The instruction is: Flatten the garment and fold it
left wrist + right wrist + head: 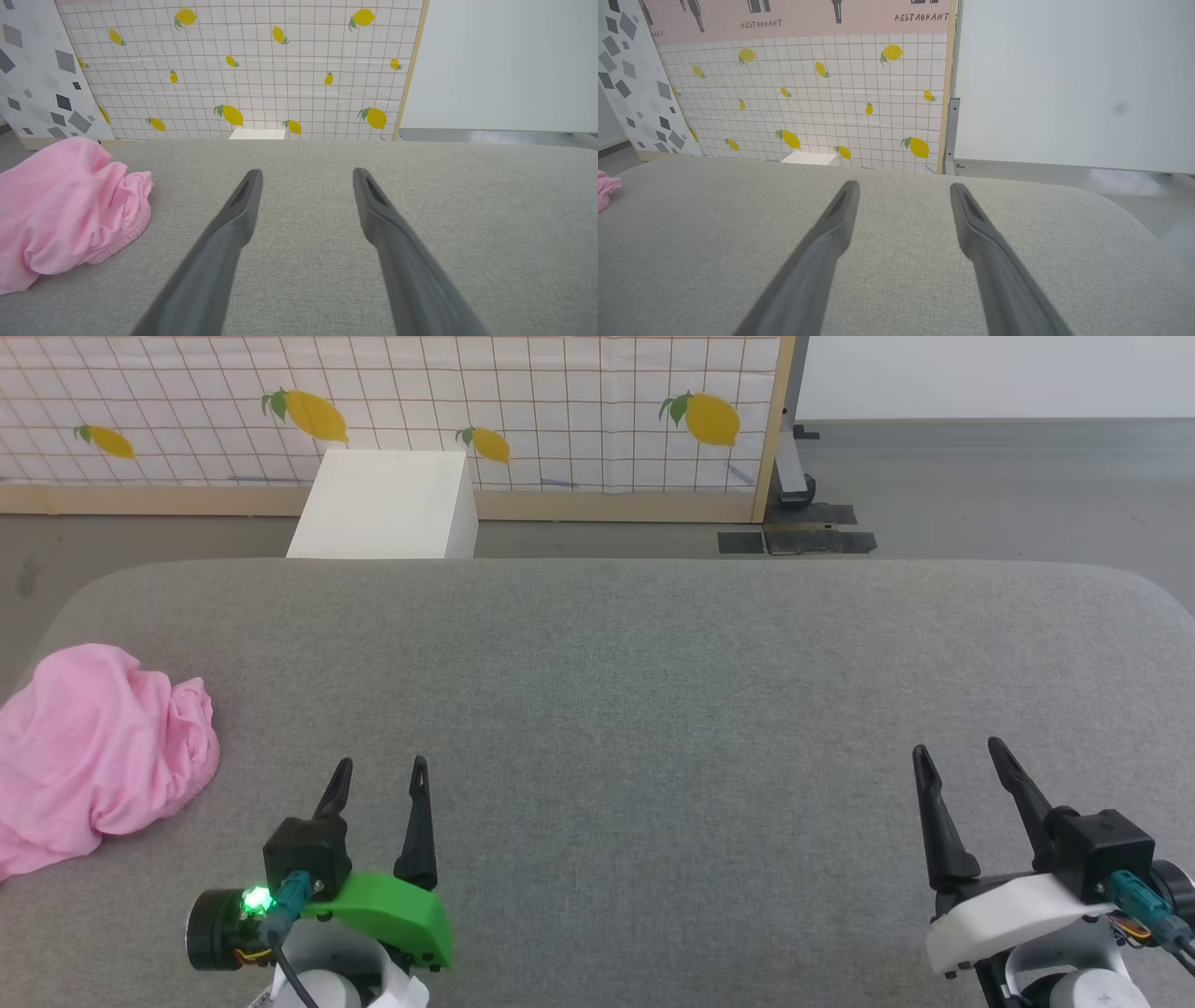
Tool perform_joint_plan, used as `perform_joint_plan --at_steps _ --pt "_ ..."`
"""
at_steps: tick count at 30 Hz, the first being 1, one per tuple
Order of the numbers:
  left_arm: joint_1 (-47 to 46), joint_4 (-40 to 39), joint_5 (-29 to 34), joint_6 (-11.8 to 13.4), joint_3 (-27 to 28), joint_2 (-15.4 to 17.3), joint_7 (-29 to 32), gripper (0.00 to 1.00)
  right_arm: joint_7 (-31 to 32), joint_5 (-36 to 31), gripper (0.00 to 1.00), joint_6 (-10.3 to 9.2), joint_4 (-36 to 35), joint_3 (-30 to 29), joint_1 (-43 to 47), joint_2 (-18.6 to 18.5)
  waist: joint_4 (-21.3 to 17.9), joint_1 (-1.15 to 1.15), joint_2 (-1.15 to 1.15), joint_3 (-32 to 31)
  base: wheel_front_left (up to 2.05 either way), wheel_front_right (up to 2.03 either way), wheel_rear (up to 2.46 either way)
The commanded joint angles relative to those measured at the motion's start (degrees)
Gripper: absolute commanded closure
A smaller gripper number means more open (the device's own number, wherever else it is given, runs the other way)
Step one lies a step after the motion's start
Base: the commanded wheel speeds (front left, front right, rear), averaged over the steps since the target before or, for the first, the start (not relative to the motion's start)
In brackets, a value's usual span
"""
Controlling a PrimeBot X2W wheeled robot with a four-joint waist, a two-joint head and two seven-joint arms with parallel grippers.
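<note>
Garment [98,747] first: it's bunched up in a crumpled pink heap at the left edge of the grey padded surface [635,691], partly cut off by the left side of the head view. A gathered elastic band [126,235] can be made out along its right-hand edge in the left wrist view. Nothing is flattened or folded, so the job looks to be right at the start, with the reach-and-grab step not yet begun.

Left pincer [382,763] is held over the near part of the surface, fingers parted wide with nothing between them, right of the heap and apart from it. Right pincer [957,746] is parked well away on the right side, likewise spread wide and empty.

Next move, as a guess: the left arm would need to be swung left and lowered onto a graspable edge, probably that banded hem, so the cloth can be dragged toward the middle and spread by both pincers. Several layers could easily get pinched at once, so a single edge should be picked.

Containers: none is seen on the surface. A white box [383,504] is seen on the floor beyond the far edge; whether anything is inside can't be told.
</note>
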Motion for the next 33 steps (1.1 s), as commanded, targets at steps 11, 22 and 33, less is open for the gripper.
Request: perform_joint_plan --at_steps 11,22,33 --pt "-1.53 1.19 -1.99 1.25 -1.45 0.94 -1.59 0.00 -1.54 0.84 0.00 -0.05 0.68 -0.85 -1.11 0.04 0.20 0.00 0.00 -0.42 0.00 0.00 0.00" --pt "-1.75 2.32 -3.29 2.11 -2.90 1.44 -2.70 0.00 -2.23 1.45 0.00 -0.06 1.22 -1.02 -0.92 0.04 0.98 0.00 0.00 -0.98 0.00 0.00 0.00" --pt "-2.16 2.62 -4.88 3.95 -3.38 2.64 -4.35 0.00 -2.95 2.39 0.00 -0.07 0.83 -2.22 -0.01 0.05 12.48 0.00 0.00 -0.93 0.00 0.00 0.00"
